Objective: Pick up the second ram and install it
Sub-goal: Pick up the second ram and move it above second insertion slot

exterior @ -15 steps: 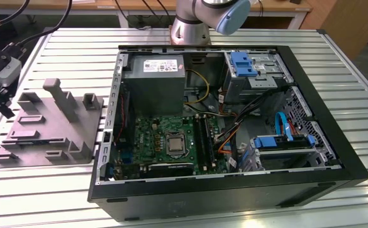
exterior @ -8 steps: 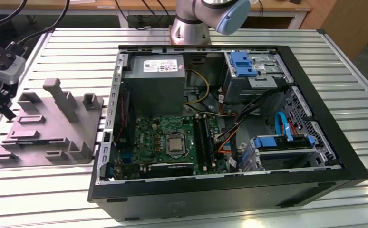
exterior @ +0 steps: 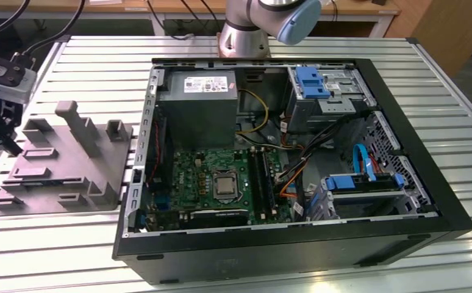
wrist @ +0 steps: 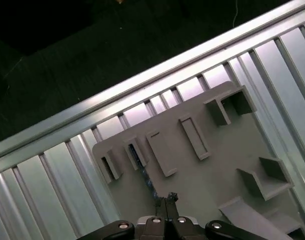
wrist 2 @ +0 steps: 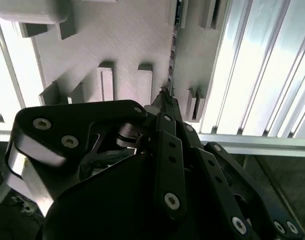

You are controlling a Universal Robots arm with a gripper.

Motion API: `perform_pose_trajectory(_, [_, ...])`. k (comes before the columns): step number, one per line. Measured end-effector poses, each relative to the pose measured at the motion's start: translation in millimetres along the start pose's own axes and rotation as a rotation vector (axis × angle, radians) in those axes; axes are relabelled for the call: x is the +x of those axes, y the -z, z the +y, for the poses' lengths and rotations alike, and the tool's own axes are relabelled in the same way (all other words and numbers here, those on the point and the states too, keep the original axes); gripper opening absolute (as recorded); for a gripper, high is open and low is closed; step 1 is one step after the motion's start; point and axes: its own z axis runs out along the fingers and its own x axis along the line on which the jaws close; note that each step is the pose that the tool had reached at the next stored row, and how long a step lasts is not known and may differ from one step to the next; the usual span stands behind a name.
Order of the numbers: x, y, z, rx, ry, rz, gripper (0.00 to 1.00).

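Second ram (wrist: 142,172) — edge-on in grey fixture (wrist: 212,172), end effector (wrist: 165,199) shut above it

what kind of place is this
Probably a robotics lab bench: an open PC case on a slatted metal table, with a robot arm and a grey fixture beside it.

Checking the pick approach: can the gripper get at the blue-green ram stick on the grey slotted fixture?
Probably yes: the gripper is a little way above the thin blue-green second ram on the grey fixture, nothing between.
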Motion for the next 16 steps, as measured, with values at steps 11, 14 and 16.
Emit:
perform_pose_trajectory(11, [0.0,-7.2,-0.2,-0.0013,0.2,0.0061,0.1])
perform_pose_trajectory(14, [0.1,-8.7,-0.2,-0.0017,0.254,0.0079,0.1])
perform_pose_trajectory(16, [0.1,-8.6,-0.2,-0.0018,0.263,0.0083,0.1])
